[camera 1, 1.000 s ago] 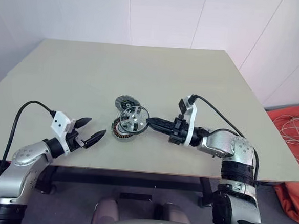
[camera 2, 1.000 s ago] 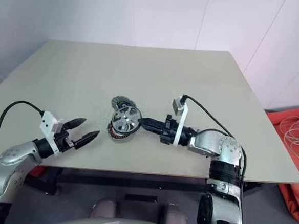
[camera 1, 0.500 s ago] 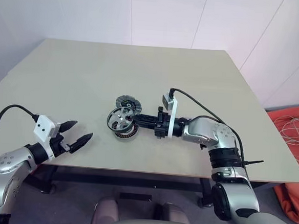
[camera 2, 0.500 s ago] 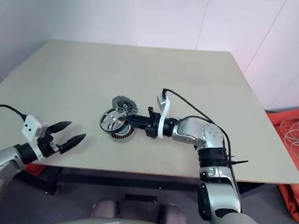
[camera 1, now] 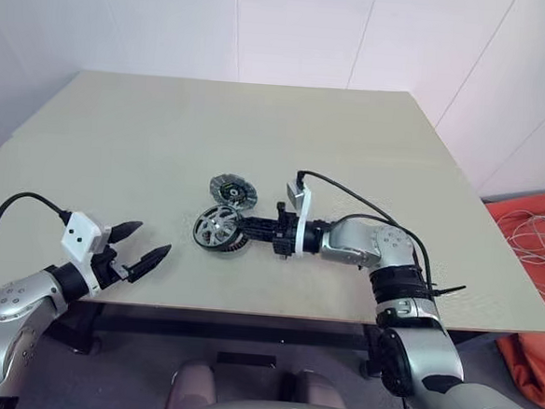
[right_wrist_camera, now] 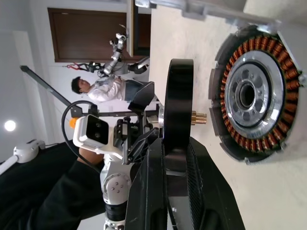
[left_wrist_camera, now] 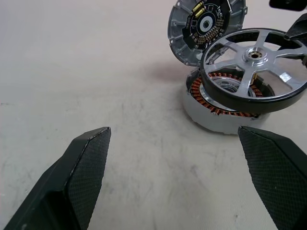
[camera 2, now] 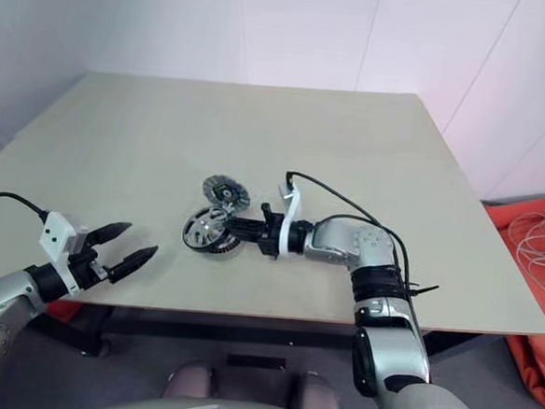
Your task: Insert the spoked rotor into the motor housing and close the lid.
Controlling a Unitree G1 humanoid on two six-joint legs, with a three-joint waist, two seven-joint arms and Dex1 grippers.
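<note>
Right gripper point(camera 1: 244, 229) is clamped on the dark rim of the spoked rotor point(left_wrist_camera: 254, 72), reaching in level across the table point(camera 1: 165, 131) from the right-hand side; in its wrist view the two black fingers pinch the rim edge-on, with a short brass shaft stub poking out of the hub toward the stator. Rotor hangs just above the motor housing point(left_wrist_camera: 218, 103), slightly tilted and offset, not yet seated: copper windings and the silver centre show under the near rim. Gripping by the rim leaves the hub and shaft free, probably so the stub can find the centre bore. Housing sits around the middle of the table, toward the near edge. Lid point(camera 1: 233, 191), a ribbed grey disc with a black hub, lies touching or just beside the housing on its far side; from the left wrist it appears propped up against it, inner face showing, though how it rests I cannot tell. Left gripper point(camera 1: 138, 248) hovers over the near left corner, fingers point(left_wrist_camera: 81, 172) spread wide, holding nothing, well apart from the parts, likely kept out of the way until the lid step. My read: insertion in hand, lid untouched. Next move calls for levelling the rotor and centring the shaft before lowering; magnets may snatch it sideways.
</note>
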